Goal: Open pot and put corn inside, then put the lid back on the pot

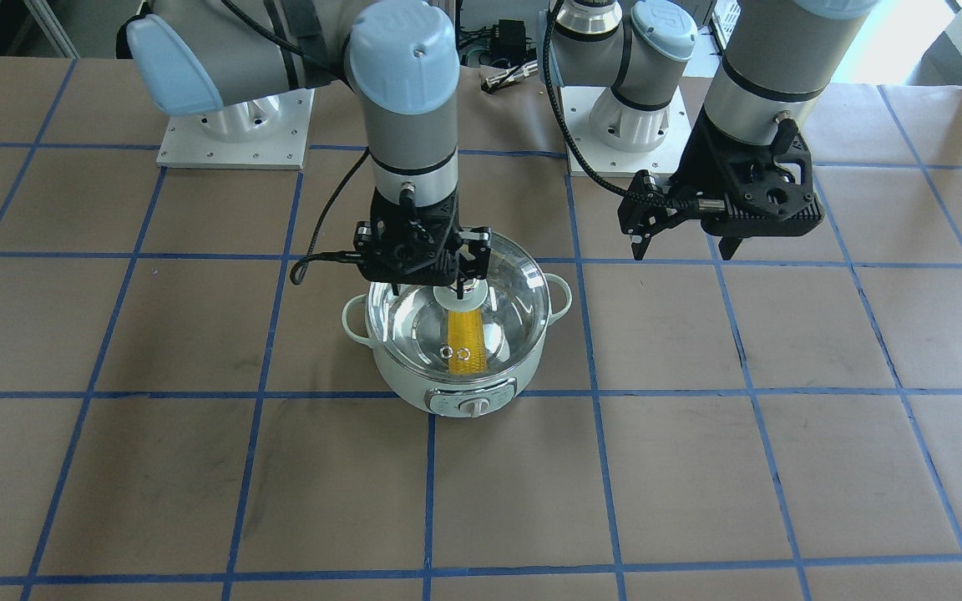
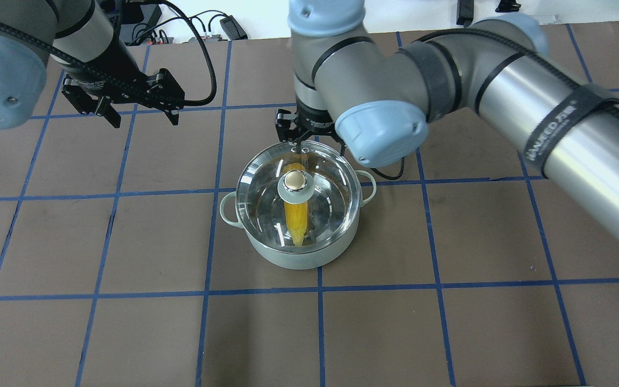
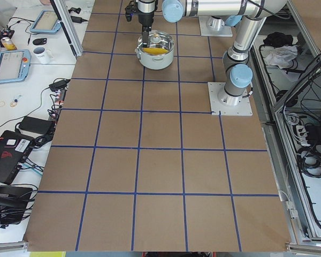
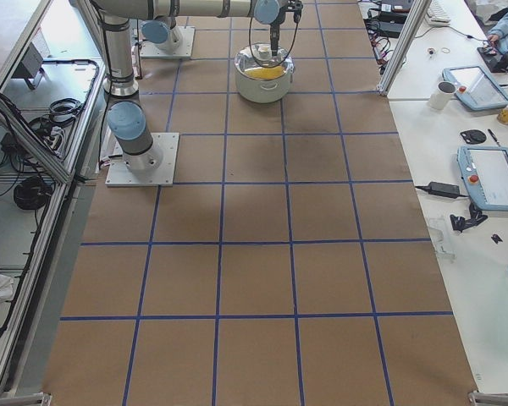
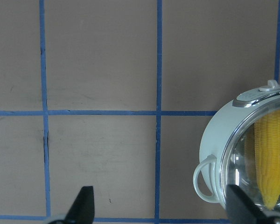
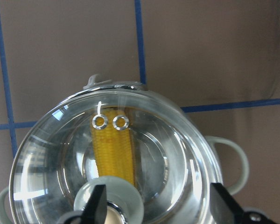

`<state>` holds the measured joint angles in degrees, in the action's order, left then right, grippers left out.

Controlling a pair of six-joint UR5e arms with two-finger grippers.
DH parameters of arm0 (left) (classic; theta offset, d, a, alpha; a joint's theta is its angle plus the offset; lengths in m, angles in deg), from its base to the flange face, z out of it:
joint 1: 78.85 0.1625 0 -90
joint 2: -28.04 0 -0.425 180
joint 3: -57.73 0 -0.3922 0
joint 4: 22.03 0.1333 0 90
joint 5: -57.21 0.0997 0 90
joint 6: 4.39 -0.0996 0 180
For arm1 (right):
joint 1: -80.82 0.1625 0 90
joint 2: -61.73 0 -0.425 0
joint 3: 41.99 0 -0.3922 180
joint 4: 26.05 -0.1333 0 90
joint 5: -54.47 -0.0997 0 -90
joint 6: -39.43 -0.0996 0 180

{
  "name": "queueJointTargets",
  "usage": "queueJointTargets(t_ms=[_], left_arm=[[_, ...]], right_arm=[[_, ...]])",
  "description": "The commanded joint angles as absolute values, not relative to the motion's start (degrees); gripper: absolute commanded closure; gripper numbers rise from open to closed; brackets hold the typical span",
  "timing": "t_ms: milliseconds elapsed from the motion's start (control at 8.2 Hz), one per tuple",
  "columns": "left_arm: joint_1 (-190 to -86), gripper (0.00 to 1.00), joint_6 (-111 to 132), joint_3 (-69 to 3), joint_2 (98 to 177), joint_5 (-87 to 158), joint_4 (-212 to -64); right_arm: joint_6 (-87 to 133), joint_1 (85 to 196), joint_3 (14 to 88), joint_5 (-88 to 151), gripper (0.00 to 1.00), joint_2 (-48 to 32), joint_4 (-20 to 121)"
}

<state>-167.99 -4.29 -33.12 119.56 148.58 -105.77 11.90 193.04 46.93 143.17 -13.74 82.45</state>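
Pot (image 2: pixel 299 258) sits mid-table, lid (image 2: pixel 333 185) seated on its rim to close it. Right gripper (image 6: pixel 158 198) hangs over the knob (image 2: pixel 294 183), jaws wide, apparently done releasing. Left gripper (image 2: pixel 142 119), also wide, idles clear to the left. Corn (image 2: pixel 296 220) lies inside.

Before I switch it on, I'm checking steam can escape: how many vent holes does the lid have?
2: one vent hole and another vent hole beside it, in the lid above the corn; none seems hidden.
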Motion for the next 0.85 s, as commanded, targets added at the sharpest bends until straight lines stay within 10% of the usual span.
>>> queueJointTargets(t_ms=[0,732], left_arm=[[-168.06,0.0,-0.27,-33.94,120.06,148.44,-106.14],[-168.06,0.0,3.78,-33.15,118.75,148.61,-105.88]], right_arm=[[27.07,183.16,46.6,142.1,0.2,-22.43,72.08],[40.66,175.32,45.46,143.15,0.02,-30.11,63.95]])
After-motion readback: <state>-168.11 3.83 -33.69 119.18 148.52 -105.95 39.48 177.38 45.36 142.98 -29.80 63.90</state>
